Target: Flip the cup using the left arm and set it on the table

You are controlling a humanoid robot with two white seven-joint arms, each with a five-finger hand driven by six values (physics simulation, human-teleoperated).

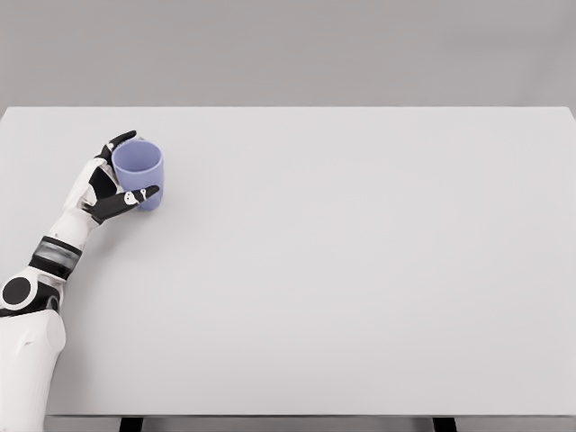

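A lavender cup [140, 171] stands on the white table [342, 270] at the far left, its open mouth facing up. My left hand [124, 171] wraps it from the left side, one black finger [121, 140] above the rim and the thumb [126, 202] across the lower front. The fingers touch the cup's wall. The white left forearm runs down to the lower left corner. No right arm shows.
The table's left edge is out of the picture beside the left forearm, and the front edge runs along the bottom of the picture. A plain grey wall [288, 49] stands behind the table.
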